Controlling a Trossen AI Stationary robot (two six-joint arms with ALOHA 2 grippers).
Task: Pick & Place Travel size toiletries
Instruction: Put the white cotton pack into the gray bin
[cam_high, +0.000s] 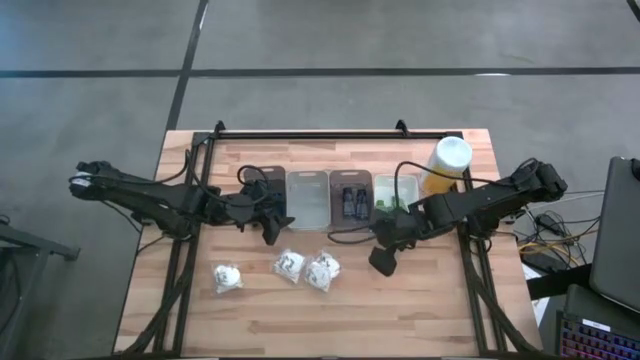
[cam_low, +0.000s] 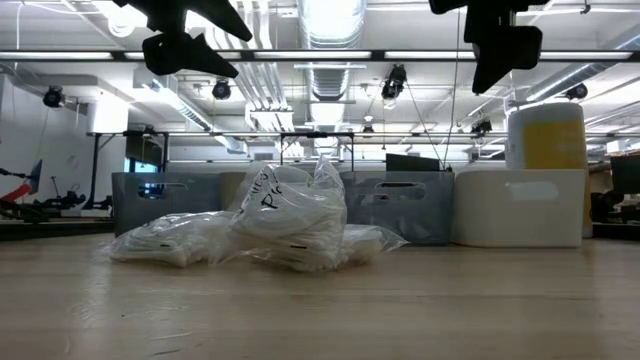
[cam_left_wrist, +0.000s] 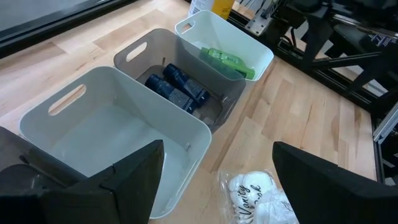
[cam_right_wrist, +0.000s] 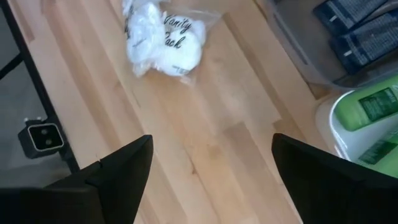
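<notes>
High view: three white wrapped bundles (cam_high: 290, 266) on table before trays (cam_high: 307, 198). Left gripper (cam_high: 271, 227), right gripper (cam_high: 383, 257) both spread wide, empty, above table. Risk: crinkly wrap slipping from fingers.

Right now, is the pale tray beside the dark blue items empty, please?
Empty: the pale tray shows only its bare floor in the left wrist view.

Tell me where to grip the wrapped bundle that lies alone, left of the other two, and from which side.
Judging by its pose, take the lone white wrapped bundle from straight above, closing across its plump middle rather than its thin crinkly film edge. It lies flat on the wooden table, apart from the others, with bare wood all round. The open left pincer is the nearer.
</notes>
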